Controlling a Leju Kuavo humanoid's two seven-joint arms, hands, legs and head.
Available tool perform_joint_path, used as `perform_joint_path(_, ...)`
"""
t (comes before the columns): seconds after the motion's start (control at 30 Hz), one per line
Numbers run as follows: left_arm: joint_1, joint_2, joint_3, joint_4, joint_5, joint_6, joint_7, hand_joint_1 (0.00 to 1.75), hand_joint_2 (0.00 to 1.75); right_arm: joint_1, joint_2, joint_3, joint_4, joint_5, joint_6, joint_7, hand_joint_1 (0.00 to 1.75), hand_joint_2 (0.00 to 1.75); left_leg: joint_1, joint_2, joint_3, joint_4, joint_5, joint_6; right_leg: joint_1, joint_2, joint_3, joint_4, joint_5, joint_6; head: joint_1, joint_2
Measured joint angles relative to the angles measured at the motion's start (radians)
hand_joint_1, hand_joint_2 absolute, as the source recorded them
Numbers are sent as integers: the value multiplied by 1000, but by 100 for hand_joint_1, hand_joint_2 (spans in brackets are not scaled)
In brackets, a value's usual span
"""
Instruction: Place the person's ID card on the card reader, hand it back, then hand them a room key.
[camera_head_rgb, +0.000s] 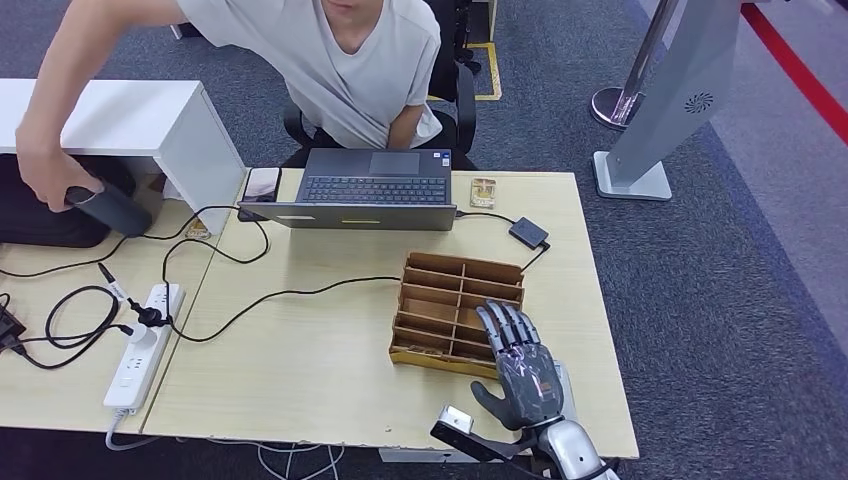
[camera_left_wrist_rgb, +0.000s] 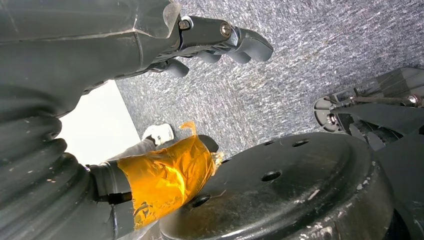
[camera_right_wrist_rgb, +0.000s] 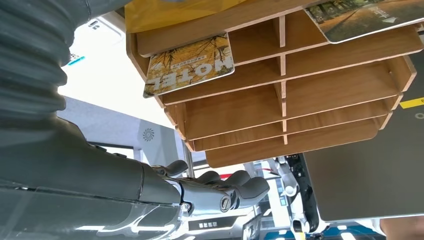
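Right hand (camera_head_rgb: 520, 365): fingers spread wide, empty, hovering over the wooden card rack (camera_head_rgb: 440, 290).
Hotel key card (camera_right_wrist_rgb: 192, 65): in a rack slot beside the hand.
Left hand (camera_left_wrist_rgb: 220, 42): fingers extended, empty, over carpet.

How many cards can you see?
3. One hotel card and a second card lie in the wooden rack, and one card lies on the table beside the laptop. More may be hidden.

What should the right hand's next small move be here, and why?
Probably dip the right hand into the wooden rack for the near "HOTEL" key card. It hovers open above the rack's near corner, holding nothing. A card lies beside the laptop.
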Motion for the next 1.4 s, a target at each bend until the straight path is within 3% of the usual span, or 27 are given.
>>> perform_joint_path(1.07,0,1,18,0,0,0,0,0,175,23,-10,-29,-1,-15,10,20,2,175,0,0,0,0,0,0,0,0,0,0,0,0,0,0)
perform_joint_path(1.2,0,1,22,0,0,0,0,0,175,24,-10,-30,-1,-17,10,16,175,175,0,0,0,0,0,0,0,0,0,0,0,0,0,0)
perform_joint_path(1.4,0,1,23,0,0,0,0,0,175,29,-10,-30,-1,-31,10,2,175,175,0,0,0,0,0,0,0,0,0,0,0,0,0,0)
